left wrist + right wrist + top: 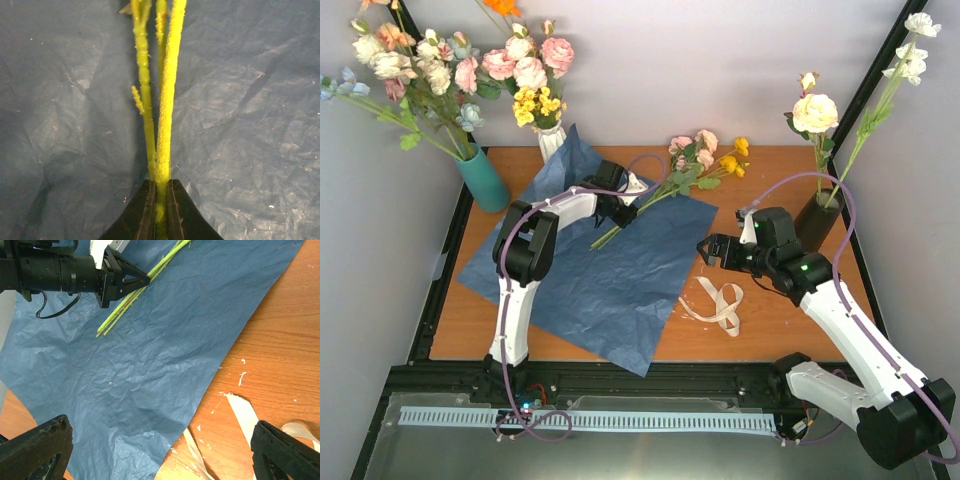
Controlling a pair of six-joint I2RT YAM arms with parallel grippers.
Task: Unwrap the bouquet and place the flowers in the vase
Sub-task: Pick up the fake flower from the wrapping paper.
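**Wooden table, wrapping laid flat, stems pinched by the left arm**

Orange-brown tabletop (770, 175) fills the middle of the overhead view, and a crinkled sheet of blue paper (610, 290) lies spread across its left and centre. The flowers (705, 155) lie slantwise over the paper's upper right edge, with the pink, cream and yellow blooms on bare wood at upper centre and the green stems running down-left over the sheet. The left gripper (160, 200) is closed tight on those stems, which pass between its dark fingers (137, 215); their cut ends jut out past it. Whether the stems touch the paper cannot be told.

The right gripper (712, 250) hovers right of centre with its jaws spread wide and nothing between them, above the paper's right edge. A beige ribbon (720, 303) lies loose on the wood just below it. The dark vase (817, 220) stands at the right, near the right arm, with cream and white blooms in it. A teal vase (485, 180) and a white vase (552, 138) stand at upper left, full of flowers.
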